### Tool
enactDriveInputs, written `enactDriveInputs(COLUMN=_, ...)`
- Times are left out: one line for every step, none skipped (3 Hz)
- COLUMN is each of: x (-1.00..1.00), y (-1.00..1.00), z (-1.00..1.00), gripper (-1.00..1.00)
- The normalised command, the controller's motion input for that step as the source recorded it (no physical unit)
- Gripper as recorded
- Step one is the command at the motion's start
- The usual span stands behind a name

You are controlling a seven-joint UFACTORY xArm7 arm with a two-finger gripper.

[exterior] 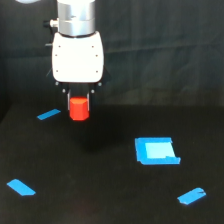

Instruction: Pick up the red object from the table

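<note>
Blue tape strips (21, 187) up front; jaws clamp red object (78, 109) (no labels).

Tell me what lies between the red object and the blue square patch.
Nothing: in the exterior view, only bare black table separates the red object, which sits between the claw's fingers, from the blue square patch.

Red-orange block (78, 109), white pincer (78, 95), black table (100, 200), blue square patch (156, 151).
</note>
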Motion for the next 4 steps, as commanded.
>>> enactDriveInputs(x=0.03, y=0.10, z=0.06, gripper=-1.00)
enactDriveInputs(x=-0.04, y=-0.01, z=0.08, gripper=-1.00)
enactDriveInputs(x=-0.02, y=-0.08, z=-0.04, gripper=-1.00)
enactDriveInputs(x=0.11, y=-0.04, z=0.07, gripper=-1.00)
